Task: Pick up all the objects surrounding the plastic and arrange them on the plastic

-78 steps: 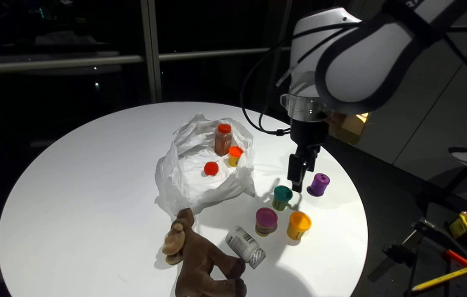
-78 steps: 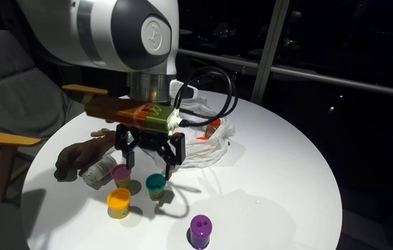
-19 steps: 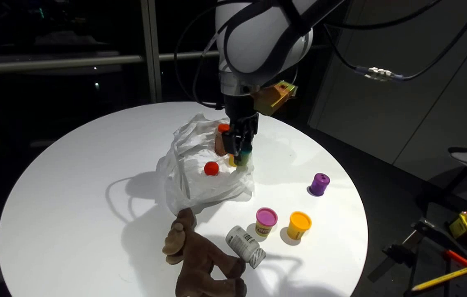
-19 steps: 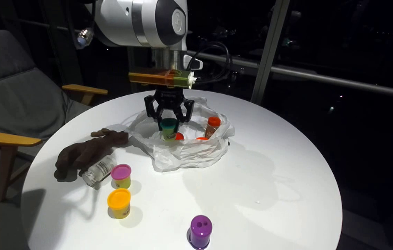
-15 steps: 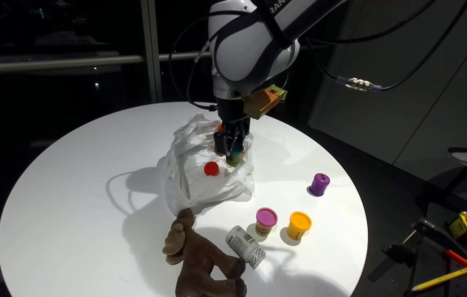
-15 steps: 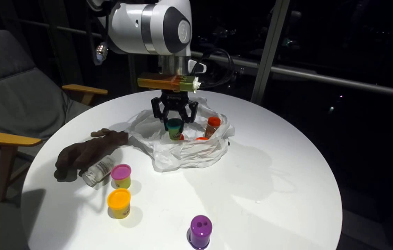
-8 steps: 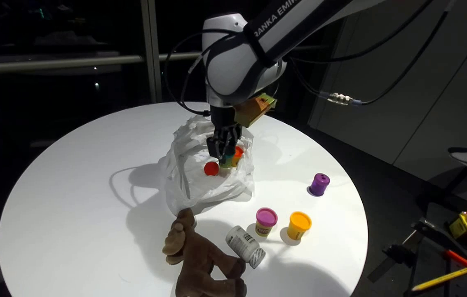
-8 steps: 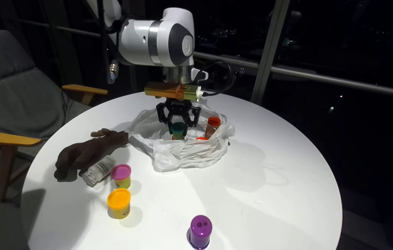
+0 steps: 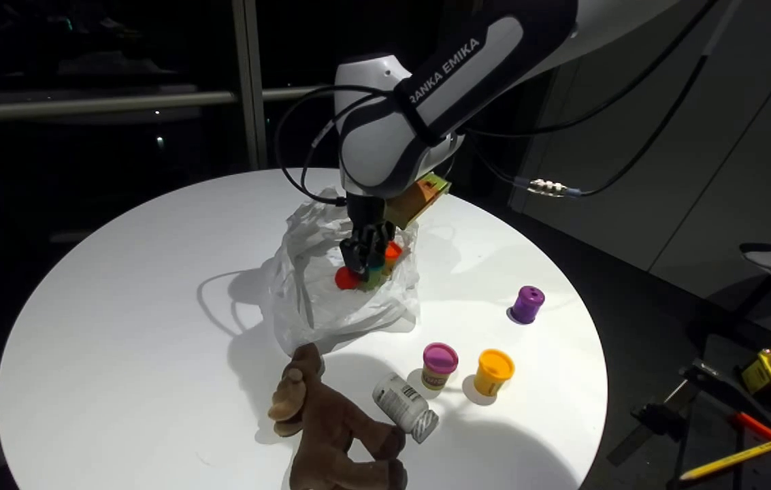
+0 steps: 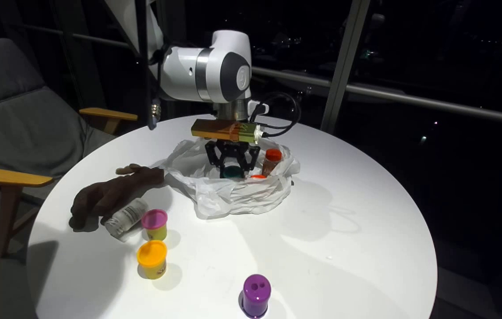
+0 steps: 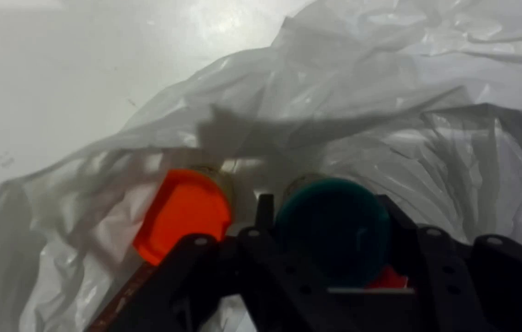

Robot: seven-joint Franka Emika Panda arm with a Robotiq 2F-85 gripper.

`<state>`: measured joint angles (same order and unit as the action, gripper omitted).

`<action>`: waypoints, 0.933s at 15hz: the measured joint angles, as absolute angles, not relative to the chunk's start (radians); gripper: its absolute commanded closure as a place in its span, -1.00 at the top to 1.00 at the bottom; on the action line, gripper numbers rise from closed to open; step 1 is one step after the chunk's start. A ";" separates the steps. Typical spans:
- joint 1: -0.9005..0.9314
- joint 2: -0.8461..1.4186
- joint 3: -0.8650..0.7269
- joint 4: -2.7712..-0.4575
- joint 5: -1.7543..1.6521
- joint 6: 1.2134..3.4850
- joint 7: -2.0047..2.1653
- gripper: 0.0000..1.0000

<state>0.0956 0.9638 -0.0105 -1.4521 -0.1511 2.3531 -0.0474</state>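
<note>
My gripper (image 10: 234, 173) is down inside the crumpled white plastic (image 10: 242, 199). Its fingers straddle a teal-lidded cup (image 11: 334, 230), with a narrow gap at the left finger in the wrist view. Also within the plastic are an orange-lidded cup (image 11: 187, 212), a red-capped bottle (image 10: 271, 163) and a round red piece (image 9: 347, 278), partly behind the gripper. Outside it, on the table, stand a pink-lidded cup (image 9: 439, 367), a yellow-orange cup (image 9: 494, 371) and a purple cup (image 9: 527, 305). A grey-white bottle (image 9: 402, 405) lies on its side beside the brown plush animal (image 9: 331, 422).
The plastic's raised rim surrounds the gripper and partly hides the cups in an exterior view. The plush's head touches or nearly touches the plastic. A round white table (image 10: 344, 274) carries everything. A grey armchair (image 10: 11, 106) stands beside it.
From the table beside the plastic, the gripper has carried the teal-lidded cup down into it, close to the red piece. Its fingers have just spread slightly. Objects outside the plastic have stayed put.
</note>
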 measured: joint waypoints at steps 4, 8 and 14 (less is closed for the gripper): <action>0.104 0.938 -0.010 -1.442 -0.151 2.386 -0.047 1.00; 0.125 0.835 -0.004 -1.500 -0.151 2.351 -0.046 1.00; 0.127 0.585 -0.004 -1.790 -0.146 2.243 0.053 1.00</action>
<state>0.1274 0.5852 -0.0035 -1.7903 -0.1458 2.2428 0.0533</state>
